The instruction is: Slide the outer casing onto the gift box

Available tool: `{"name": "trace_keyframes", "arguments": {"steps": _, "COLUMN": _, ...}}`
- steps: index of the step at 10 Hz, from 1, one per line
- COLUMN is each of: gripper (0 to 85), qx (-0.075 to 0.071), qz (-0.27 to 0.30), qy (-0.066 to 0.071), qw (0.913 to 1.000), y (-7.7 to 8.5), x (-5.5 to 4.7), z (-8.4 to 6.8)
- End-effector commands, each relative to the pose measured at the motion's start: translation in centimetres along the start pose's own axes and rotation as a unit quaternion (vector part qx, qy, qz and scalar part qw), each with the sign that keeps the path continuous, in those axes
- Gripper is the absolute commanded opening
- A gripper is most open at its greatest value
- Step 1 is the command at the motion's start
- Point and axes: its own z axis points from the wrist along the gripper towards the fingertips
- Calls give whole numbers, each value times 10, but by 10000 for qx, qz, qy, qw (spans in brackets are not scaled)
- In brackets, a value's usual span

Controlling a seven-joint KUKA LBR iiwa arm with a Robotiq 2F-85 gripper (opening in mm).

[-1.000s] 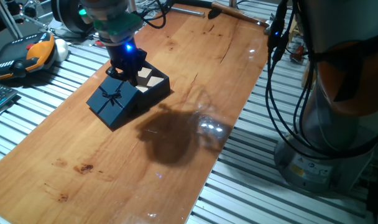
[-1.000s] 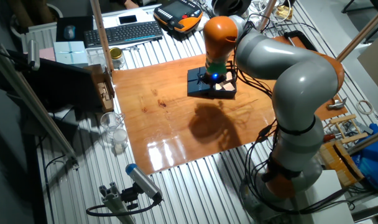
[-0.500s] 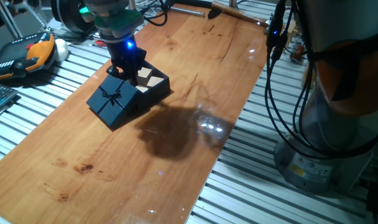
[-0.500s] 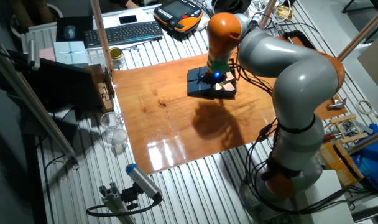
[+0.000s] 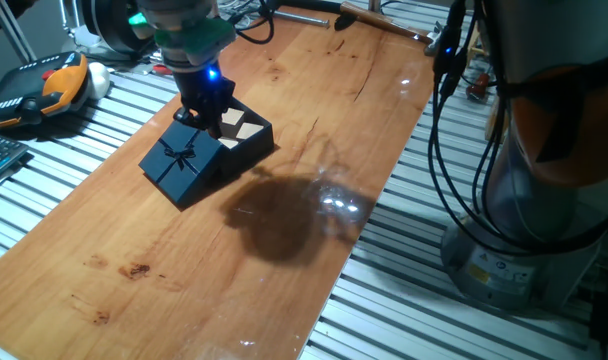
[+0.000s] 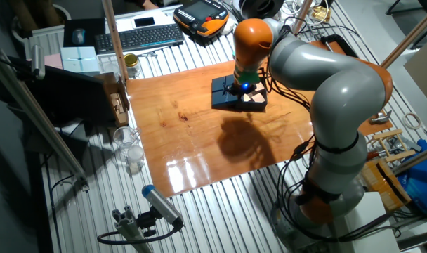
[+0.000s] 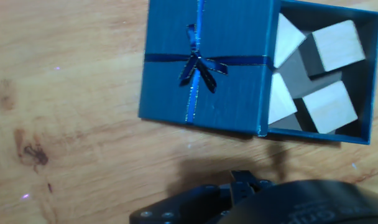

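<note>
one fixed view: wood desk on a slatted metal bench. casing with bow sits near the desk's left edge, covering part of the box; the box's open end sticks out right with pale squares showing. orange-black pendant lies off the desk at left, black cables hang at right by the arm base. gripper points down at the seam where casing meets box, blue light lit above it; cannot tell how the jaws stand, they are dark against the box.

other fixed view: keyboard, a jar and the pendant lie beyond the desk's far edge. the grey arm arches over from the right, orange wrist straight above the casing and box.

hand view: casing on the left, box on the right, touching, box partly inside. wood squares tilted in the tray. black jaws seen beside dark housing at bottom.
</note>
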Motion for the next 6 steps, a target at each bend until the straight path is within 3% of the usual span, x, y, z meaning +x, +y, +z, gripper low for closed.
{"name": "trace_keyframes", "arguments": {"steps": 1, "gripper": 0, "qx": 19, "qz": 32, "qy": -26, "qw": 10000, "y": 0, "x": 0, "z": 0}}
{"name": "trace_keyframes", "arguments": {"steps": 3, "gripper": 0, "qx": -11, "qz": 201, "qy": -122, "qw": 9997, "y": 4, "x": -4, "z": 5}}
{"name": "trace_keyframes", "arguments": {"steps": 6, "gripper": 0, "qx": 100, "qz": 365, "qy": -212, "qw": 9991, "y": 18, "x": -8, "z": 19}}
